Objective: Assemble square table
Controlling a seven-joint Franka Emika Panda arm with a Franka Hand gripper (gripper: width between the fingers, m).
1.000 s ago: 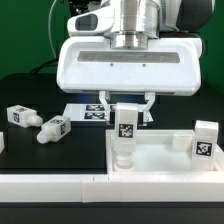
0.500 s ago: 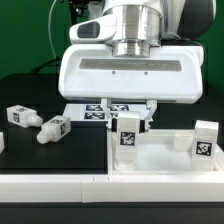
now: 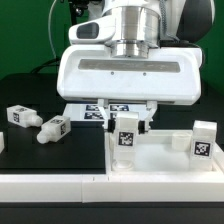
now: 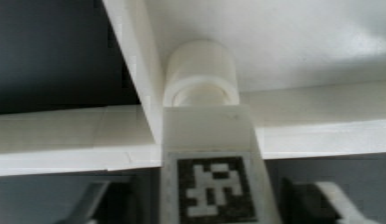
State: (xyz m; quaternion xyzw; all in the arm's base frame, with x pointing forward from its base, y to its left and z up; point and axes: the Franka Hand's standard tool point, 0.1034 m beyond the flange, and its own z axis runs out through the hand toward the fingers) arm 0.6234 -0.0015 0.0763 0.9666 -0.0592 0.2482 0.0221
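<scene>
The square table's white slab [image 3: 168, 162] lies with its raised rim up at the exterior view's right. One white leg [image 3: 127, 136] with a black-and-white tag stands upright in the slab's near-left corner socket. My gripper [image 3: 130, 124] hangs tilted over it, with a finger on each side of the leg. In the wrist view the tagged leg [image 4: 211, 150] rises between the fingers [image 4: 332, 200], and a dark gap shows on both sides, so the jaws stand open around it. A second leg [image 3: 205, 138] stands upright at the slab's right side.
Two loose tagged legs [image 3: 20, 116] [image 3: 52, 128] lie on the black table at the exterior view's left. The marker board [image 3: 93, 110] lies behind the gripper. A long low white border bar [image 3: 50, 186] runs along the front edge.
The gripper came down a little with the leg, then its jaws parted from the leg's sides. The leg stays upright in the corner socket.
</scene>
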